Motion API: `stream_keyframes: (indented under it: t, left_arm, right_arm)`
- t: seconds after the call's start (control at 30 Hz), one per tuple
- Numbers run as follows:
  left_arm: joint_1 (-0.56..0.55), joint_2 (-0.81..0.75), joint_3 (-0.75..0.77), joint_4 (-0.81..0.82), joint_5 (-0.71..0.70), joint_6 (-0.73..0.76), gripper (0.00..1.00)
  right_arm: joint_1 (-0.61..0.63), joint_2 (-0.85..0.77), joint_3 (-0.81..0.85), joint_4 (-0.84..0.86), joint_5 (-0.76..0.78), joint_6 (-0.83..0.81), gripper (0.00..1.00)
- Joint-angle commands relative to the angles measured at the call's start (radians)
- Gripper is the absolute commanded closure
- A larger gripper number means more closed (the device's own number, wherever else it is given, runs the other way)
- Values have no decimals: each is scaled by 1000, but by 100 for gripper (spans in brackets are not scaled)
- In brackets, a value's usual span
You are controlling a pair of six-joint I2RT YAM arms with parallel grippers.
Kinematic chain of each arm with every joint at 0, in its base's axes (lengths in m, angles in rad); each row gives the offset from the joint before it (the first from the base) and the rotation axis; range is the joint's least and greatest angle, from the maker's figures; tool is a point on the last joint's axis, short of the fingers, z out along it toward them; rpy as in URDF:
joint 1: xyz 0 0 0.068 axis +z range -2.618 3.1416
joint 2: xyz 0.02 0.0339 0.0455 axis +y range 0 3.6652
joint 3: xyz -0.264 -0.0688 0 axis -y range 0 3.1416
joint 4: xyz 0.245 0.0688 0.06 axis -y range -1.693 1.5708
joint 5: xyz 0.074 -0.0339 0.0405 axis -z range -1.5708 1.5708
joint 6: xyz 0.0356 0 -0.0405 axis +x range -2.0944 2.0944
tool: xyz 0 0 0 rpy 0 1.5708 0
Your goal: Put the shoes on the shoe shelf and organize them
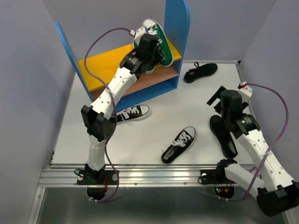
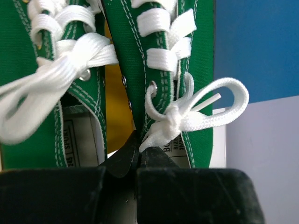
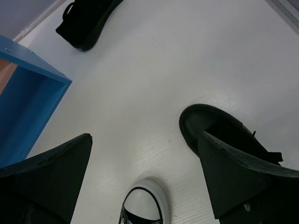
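Walled in pale lilac: a white table (image 1: 154,100), with the shoe shelf (image 1: 180,28) set along its far edge, left of centre. At the right end of the yellow-orange upper board (image 1: 100,65), close against the right blue panel, the two green sneakers (image 1: 161,35), tipped toe-up. Only the right one pinched, at its inner collar, by the left gripper (image 2: 138,156), clamped tight between the pair. No telling whether rested on the board.

Lay scattered on the table: one black sneaker (image 1: 133,113) just before the shelf, partly hidden behind the left arm; another near the middle of the near edge; an all-black shoe (image 1: 201,72) at the far edge beside the right panel; a second by the right edge, partly covered by the right arm. Hung over the table just beyond that one — the right gripper (image 1: 216,97), spread wide, gripping nothing.
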Motion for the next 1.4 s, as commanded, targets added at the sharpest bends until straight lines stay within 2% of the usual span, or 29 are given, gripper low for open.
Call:
stream_keyframes:
  t: [0.0,0.07,0.13,0.17,0.2,0.27,0.47,0.63,0.7,0.73,0.87,0.93,1.0,1.1,1.13,1.2,1.3,1.33,1.37]
  left_arm:
    - [4,-12,45,125,35,19,100]
    - [6,-2,40,137,69,32,98]
    - [4,5,43,136,77,35,78]
    - [6,8,42,140,81,41,54]
    - [6,6,42,143,86,43,46]
    - [6,6,45,152,99,55,41]
    - [4,0,77,178,126,96,40]
    - [-23,-32,106,197,124,215,42]
    - [-66,-67,114,197,77,277,43]
    - [-86,-93,123,192,49,353,43]
    - [-222,-171,113,148,-116,490,43]
    - [-250,-214,76,143,-124,507,42]
    - [-281,-296,-18,136,-94,530,42]
    - [-310,-434,-254,142,-42,563,42]
    - [-312,-498,-391,139,-28,567,42]
    - [-310,-547,-516,87,-41,560,41]
    - [-306,-630,-807,7,-130,521,39]
    - [-306,-630,-808,-21,-159,506,39]
    - [-292,-646,-890,-60,-169,500,36]
  right_arm:
    - [-2,-37,25,3,15,-2,0]
    - [-2,-40,23,0,18,-2,0]
    - [-2,-41,23,0,24,-2,0]
    - [-2,-44,23,-2,25,-3,0]
    - [-2,-44,25,0,25,-5,0]
    - [-2,-43,25,-2,28,-6,0]
    - [-2,-41,23,-5,27,-8,0]
    - [-2,-43,20,-5,21,-5,0]
    - [-2,-40,20,-3,19,-2,0]
    - [-2,-35,20,-3,18,-2,0]
    - [-2,-25,23,-2,19,0,0]
    - [-2,-15,23,-3,19,0,0]
    - [-2,-5,25,-2,18,4,0]
    - [-2,-9,17,4,15,6,0]
    - [-2,-12,5,12,16,8,0]
    - [-2,-14,-4,17,15,8,0]
    - [-2,0,-12,26,7,9,0]
    - [-2,5,-12,29,4,9,0]
    - [-2,8,-12,35,2,11,0]
